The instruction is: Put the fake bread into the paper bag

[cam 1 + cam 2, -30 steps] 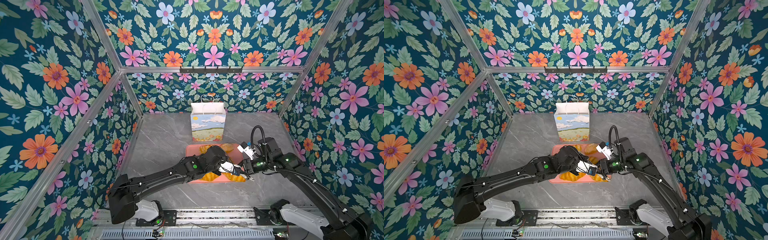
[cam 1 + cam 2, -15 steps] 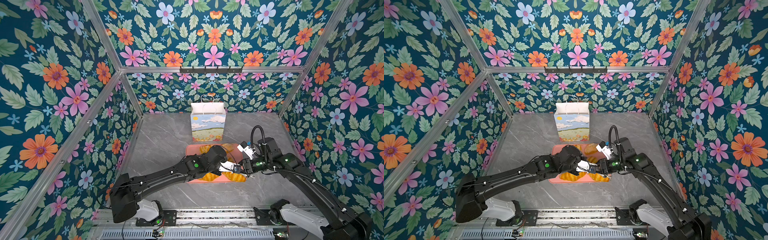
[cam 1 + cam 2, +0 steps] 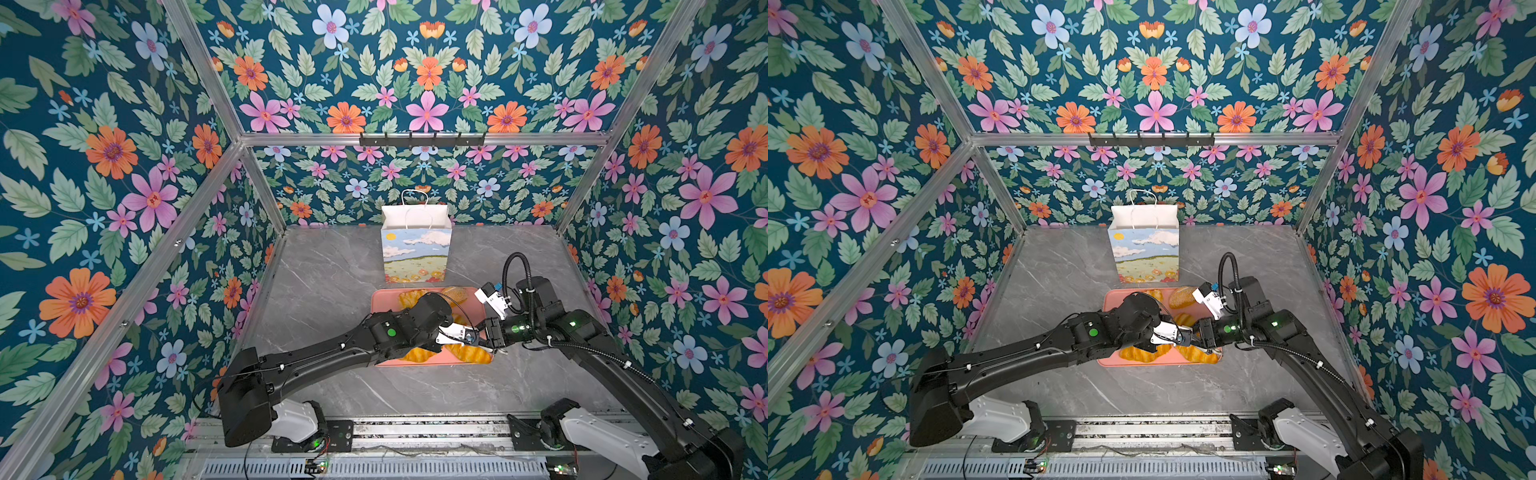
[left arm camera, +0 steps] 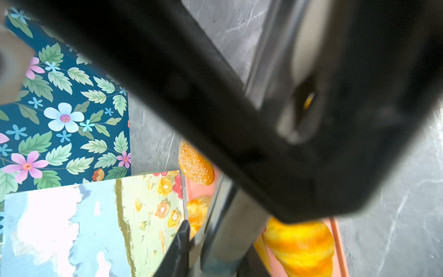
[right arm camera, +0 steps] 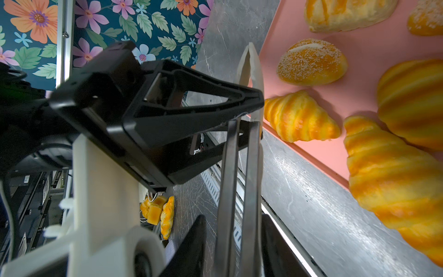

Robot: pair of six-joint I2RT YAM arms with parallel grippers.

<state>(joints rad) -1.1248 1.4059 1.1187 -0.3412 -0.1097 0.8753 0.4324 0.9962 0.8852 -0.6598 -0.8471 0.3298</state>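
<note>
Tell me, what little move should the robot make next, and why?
Probably ease the tongs over to the small croissant and let their tips spread around it. Their white tips are pressed together at the tray's edge near it, and all six bread pieces lie on the pink tray, none lifted.

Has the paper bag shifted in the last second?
No. The paper bag stands where it did: below the black hook rail, just behind the pink tray.
</note>
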